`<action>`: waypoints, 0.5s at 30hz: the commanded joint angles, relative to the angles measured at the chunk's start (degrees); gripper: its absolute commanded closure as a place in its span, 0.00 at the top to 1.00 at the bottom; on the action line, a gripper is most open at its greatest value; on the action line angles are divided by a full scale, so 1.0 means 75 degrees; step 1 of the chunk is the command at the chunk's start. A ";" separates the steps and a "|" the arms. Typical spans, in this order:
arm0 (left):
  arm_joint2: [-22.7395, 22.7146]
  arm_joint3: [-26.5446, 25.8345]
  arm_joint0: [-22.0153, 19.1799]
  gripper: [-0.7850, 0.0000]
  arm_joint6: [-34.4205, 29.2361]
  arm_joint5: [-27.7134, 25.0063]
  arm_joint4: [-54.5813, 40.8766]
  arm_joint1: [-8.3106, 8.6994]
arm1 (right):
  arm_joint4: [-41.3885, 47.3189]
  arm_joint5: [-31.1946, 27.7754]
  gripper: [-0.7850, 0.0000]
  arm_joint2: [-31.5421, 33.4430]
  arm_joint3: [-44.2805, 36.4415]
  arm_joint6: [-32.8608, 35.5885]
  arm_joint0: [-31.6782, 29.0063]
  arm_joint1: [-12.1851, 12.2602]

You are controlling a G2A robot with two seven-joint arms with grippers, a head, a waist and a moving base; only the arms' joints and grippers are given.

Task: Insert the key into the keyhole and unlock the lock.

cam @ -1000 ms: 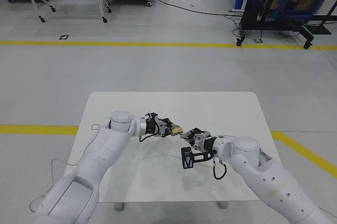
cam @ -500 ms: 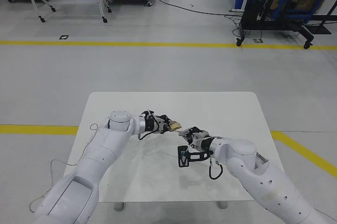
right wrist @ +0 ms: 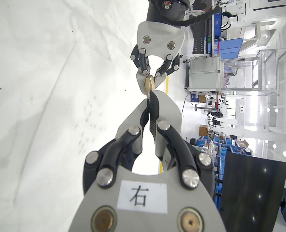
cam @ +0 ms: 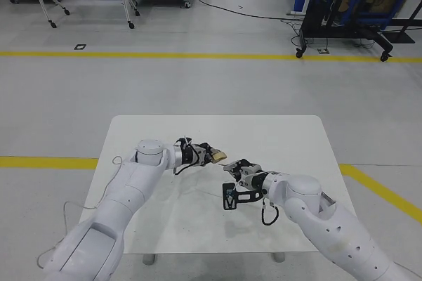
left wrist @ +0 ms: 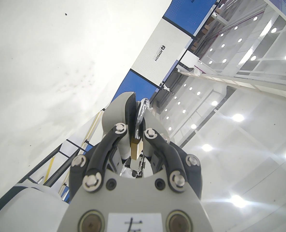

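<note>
Right hand [right wrist: 149,97]: closed, pads pressed together, held above the table [cam: 281,133] near its middle. Cannot make out the key between the pads, too thin or hidden. Tips aimed straight at the lock [right wrist: 149,83], right up against its brass body. Touching or a hair apart, cannot tell.

Nose to nose with it, just past the tips: left hand [right wrist: 149,86], clamped on the lock from both sides, brass showing between its fingertips. Seen from the left wrist: lock [left wrist: 136,149] sitting brass-side between the finger links, with a silvery metal piece [left wrist: 141,114] running on from it between the black pads [left wrist: 131,102]. Shackle or key, cannot tell.

From above: lock [cam: 217,156] at the tip of the left hand [cam: 209,156], right hand [cam: 231,168] just beside it, forearms angling in from opposite sides.

Further out from both hands: white tabletop with faint scuff marks [right wrist: 88,112] alongside the right hand. Past the table edge: grey floor, yellow line [cam: 196,55], dark wheeled rack [cam: 347,31] far off.
</note>
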 commanded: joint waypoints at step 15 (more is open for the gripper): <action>-0.0712 -0.1668 0.1151 0.00 0.1600 -0.1019 -0.0011 0.0235 | -0.2361 0.0502 0.00 -0.1788 -0.0756 0.5362 0.0057 -0.0664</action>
